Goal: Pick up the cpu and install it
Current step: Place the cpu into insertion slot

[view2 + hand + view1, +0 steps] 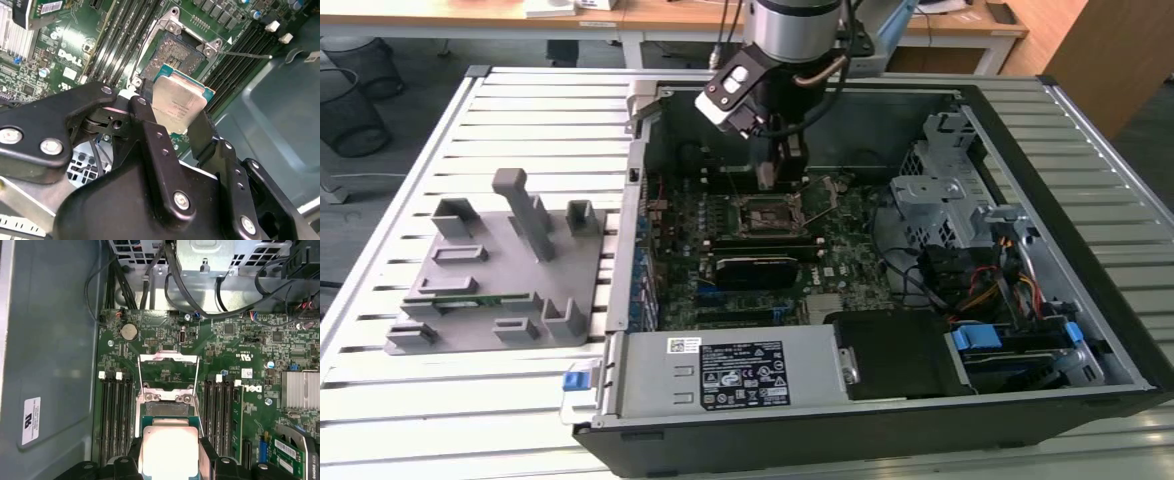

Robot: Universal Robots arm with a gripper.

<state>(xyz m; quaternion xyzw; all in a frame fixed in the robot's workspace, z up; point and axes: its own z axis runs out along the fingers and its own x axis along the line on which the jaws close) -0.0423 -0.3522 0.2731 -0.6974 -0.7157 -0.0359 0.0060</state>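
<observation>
Black hand [174, 117] clamped on the cpu [179, 100], chip gripped by its edges, near the open socket [170, 50].

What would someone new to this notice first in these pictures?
The shiny silver cpu is clamped between the black fingers of the gripper, held tilted over the open socket on the green motherboard. In the exterior view, the arm reaches down into an open computer case, with a grey holder tray on the exterior view's left.
</observation>
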